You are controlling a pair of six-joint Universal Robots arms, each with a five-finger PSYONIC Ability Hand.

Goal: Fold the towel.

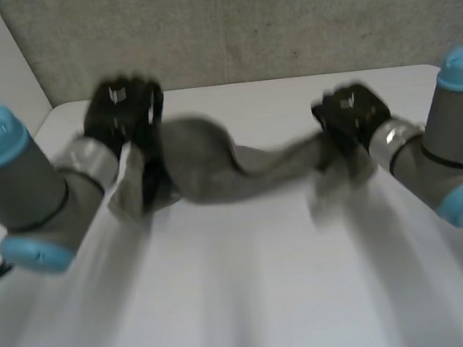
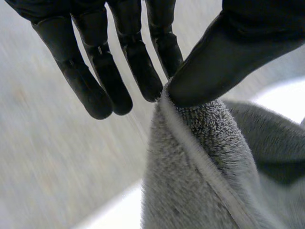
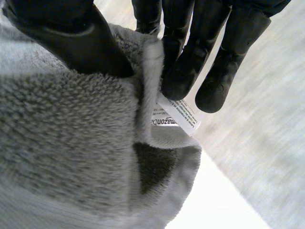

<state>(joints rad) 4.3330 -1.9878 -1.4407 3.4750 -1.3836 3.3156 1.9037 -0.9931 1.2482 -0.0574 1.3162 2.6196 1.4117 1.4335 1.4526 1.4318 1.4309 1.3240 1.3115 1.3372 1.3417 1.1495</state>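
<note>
Grey terry cloth, thick and looped, is the material of the towel (image 1: 215, 171), so I judge it to be soft, limp and rather light: it will keep no shape of its own and will sag wherever it is not supported. It hangs between the two hands above the white surface (image 1: 245, 305), with its middle drooping low; whether the lowest folds touch the surface I cannot tell. The left robot hand (image 1: 121, 110) grips one end: in its wrist view the thumb (image 2: 224, 62) pinches the cloth against a finger right at the flat woven hem (image 2: 200, 157), and the other fingers are straight and free. The right robot hand (image 1: 354, 115) grips the other end, with the thumb on one face of the pile and the fingers (image 3: 183, 71) on the other face. The pile is not slippery, so a pinch should hold, but the hem seems the best place to take it, because it is firmer than the pile and marks the true edge. A small white label (image 3: 177, 116) is sewn at the edge, just at the fingertips of the right robot hand. On it I can read "amazonba", with the rest of the word hidden by the cloth; the small print beside it is too fine to read.
</note>
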